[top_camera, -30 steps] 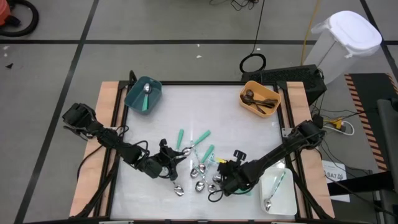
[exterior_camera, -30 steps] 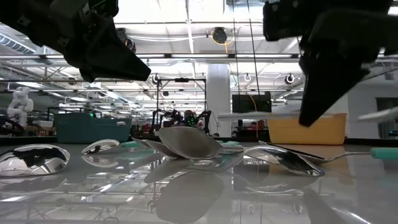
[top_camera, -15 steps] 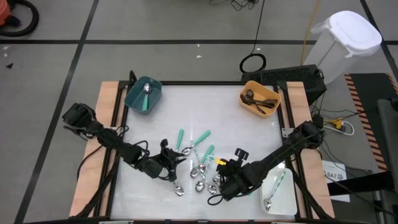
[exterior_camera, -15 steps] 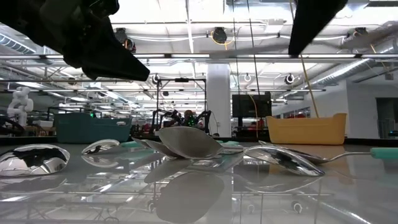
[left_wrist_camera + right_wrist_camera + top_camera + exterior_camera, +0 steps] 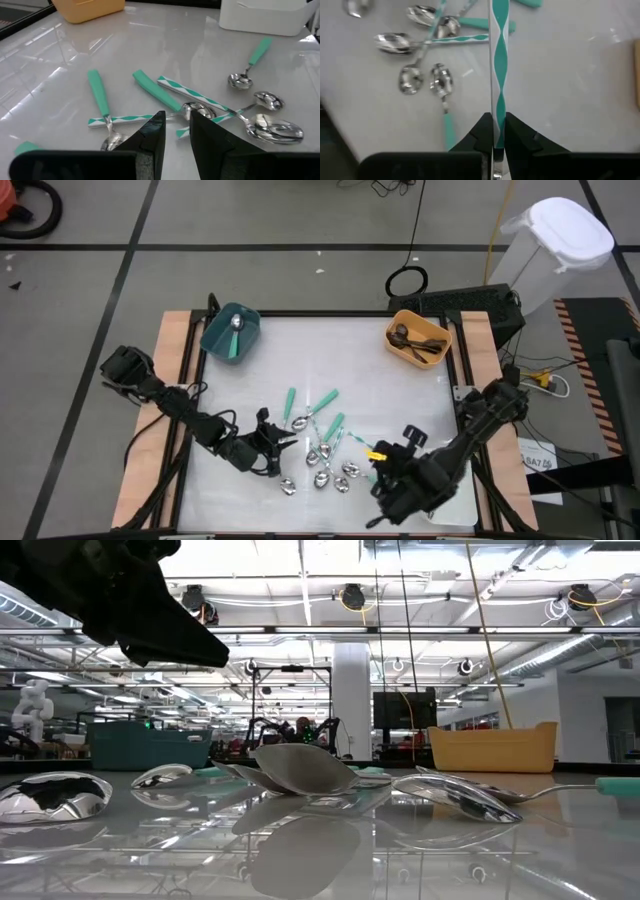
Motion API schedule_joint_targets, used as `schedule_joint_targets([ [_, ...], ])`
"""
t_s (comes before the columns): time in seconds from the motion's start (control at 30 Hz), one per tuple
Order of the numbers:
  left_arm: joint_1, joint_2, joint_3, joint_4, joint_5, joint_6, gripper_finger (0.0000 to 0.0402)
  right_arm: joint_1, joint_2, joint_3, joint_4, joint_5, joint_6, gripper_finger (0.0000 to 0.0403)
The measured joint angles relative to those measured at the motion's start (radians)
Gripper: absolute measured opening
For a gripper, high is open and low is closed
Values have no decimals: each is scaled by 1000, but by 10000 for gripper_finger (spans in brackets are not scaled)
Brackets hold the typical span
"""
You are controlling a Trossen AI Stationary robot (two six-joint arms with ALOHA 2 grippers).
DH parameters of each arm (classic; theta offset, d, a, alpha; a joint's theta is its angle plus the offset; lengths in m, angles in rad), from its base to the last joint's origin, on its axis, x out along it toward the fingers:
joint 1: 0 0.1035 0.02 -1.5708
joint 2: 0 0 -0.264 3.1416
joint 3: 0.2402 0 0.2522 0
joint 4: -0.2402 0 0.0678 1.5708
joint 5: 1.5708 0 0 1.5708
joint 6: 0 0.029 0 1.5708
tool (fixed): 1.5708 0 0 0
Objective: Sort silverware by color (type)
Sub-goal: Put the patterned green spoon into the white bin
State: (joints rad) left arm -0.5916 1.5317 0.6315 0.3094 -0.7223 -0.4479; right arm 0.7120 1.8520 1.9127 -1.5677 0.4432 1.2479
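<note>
Right gripper (image 5: 495, 131): clamping shut on the striped spoon (image 5: 499, 60), pinching its teal-and-white handle edge-on, hanging over the table's near right part.
Step in hand: carrying that spoon to a bin, judging by the lifted pose; most likely heading for the white bin (image 5: 260, 22), the nearest one.
Doing it well: keeping the pinch firm, since the handle is thin and slick and is sticking far out past the fingers; travelling level and slowly to avoid swinging the long end; coming down low inside the bin walls before letting go, to avoid a bounce out.
Risk: catching the free end on a bin rim, or twisting in the grip while turning.
Left gripper (image 5: 175, 134): hovering low at the pile's left edge, fingers parted only narrowly, holding nothing; waiting there, pointing at the teal handles.
Silverware (image 5: 320, 452): lying bunched in the middle of the table's near half, shiny bowls and teal handles crossing and touching one another; needing one-at-a-time picks.
Table (image 5: 330, 370): showing white, glossy and hard, mirroring the spoons in the low view; likely letting metal slide when nudged.
Teal bin (image 5: 215, 338): sitting at the far left corner, holding a spoon.
Orange bin (image 5: 394, 342): sitting at the far right corner, holding dark utensils.
Room: spreading out beyond as a large lit workshop, with a white pillar (image 5: 352, 690) and ceiling lamps; standing on the floor off the far right corner, a white lidded container (image 5: 556, 240).
</note>
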Motion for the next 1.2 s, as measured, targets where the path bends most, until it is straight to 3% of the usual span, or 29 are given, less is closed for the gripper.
schedule_joint_targets([
  [0.53,0,0,0,1,14,29,88,140,-99,17,-4,-2,243,20],
  [0.83,0,0,0,2,47,51,88,216,-99,-20,-3,-4,468,20],
  [1.2,-9,0,0,0,121,52,88,282,-98,-215,-3,-268,758,20],
])
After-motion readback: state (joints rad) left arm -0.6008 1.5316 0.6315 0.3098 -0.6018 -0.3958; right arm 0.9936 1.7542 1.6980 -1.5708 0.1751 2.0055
